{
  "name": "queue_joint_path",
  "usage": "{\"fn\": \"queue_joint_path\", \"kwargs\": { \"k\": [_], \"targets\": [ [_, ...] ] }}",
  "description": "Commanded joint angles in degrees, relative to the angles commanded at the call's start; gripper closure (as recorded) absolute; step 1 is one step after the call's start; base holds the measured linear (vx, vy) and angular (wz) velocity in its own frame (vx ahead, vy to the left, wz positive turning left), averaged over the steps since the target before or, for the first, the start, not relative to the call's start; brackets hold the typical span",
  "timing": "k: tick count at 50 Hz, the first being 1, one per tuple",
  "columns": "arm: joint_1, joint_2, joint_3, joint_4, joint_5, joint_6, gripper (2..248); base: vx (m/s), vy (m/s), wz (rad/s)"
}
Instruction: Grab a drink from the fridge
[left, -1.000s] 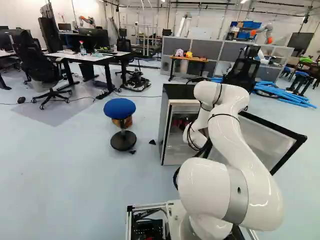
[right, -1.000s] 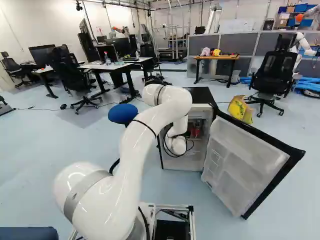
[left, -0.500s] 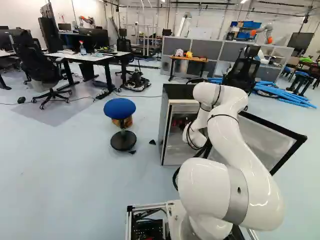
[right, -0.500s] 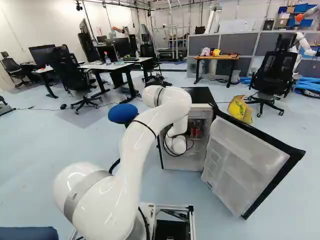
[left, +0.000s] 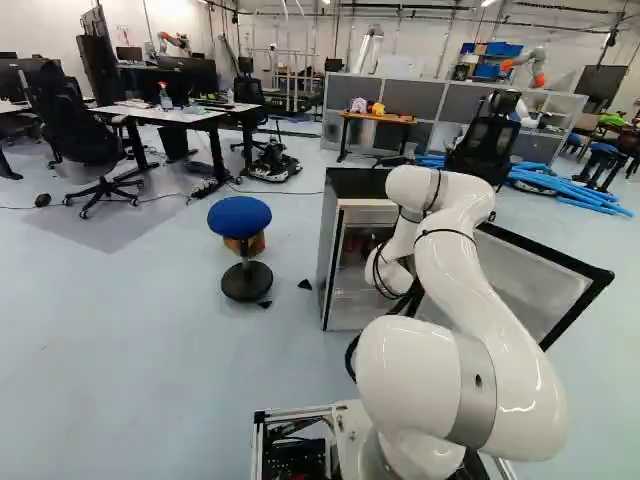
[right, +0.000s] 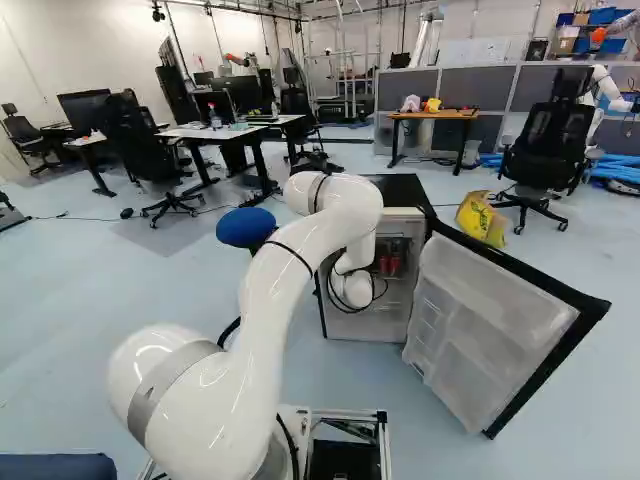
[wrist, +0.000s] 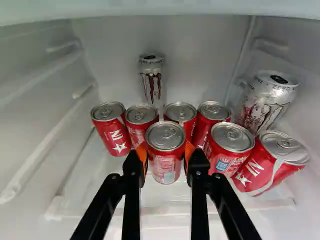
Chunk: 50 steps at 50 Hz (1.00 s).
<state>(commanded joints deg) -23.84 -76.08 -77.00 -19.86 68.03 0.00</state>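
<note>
The fridge (right: 405, 188) stands open ahead, its door (right: 490, 320) swung out on the right base view's right side. My forearm reaches inside; in both base views the gripper itself is hidden. In the wrist view, the gripper (wrist: 165, 152) is shut on the front red can (wrist: 165, 162), an orange pad against each side of it. That can stands upright. Behind and beside it are several more red cans (wrist: 111, 130), one of them tilted (wrist: 270, 165). A tall white can (wrist: 151, 82) stands at the back, another white can (wrist: 265, 102) near one side wall.
Fridge walls (wrist: 35, 100) flank the cans closely, with a clear shelf (wrist: 115, 192) beneath. A blue stool (left: 240, 216) stands left of the fridge. Beyond are a yellow bag (right: 482, 218), office chairs (right: 548, 145), desks (left: 165, 115) and another robot (right: 603, 90).
Between the earliest base views and now, the arm has shifted very slightly toward the views' left. The base, fridge and door have stayed put.
</note>
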Motion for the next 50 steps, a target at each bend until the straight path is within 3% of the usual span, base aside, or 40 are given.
{"fn": "queue_joint_path", "kwargs": {
  "k": [21, 50],
  "targets": [
    [-0.2, 1.3, 2.5, 0.0, 0.0, 0.0, 156, 0.0, 0.0, 0.0],
    [-1.3, 11.3, 16.2, 0.0, 0.0, 0.0, 156, 0.0, 0.0, 0.0]
  ]
}}
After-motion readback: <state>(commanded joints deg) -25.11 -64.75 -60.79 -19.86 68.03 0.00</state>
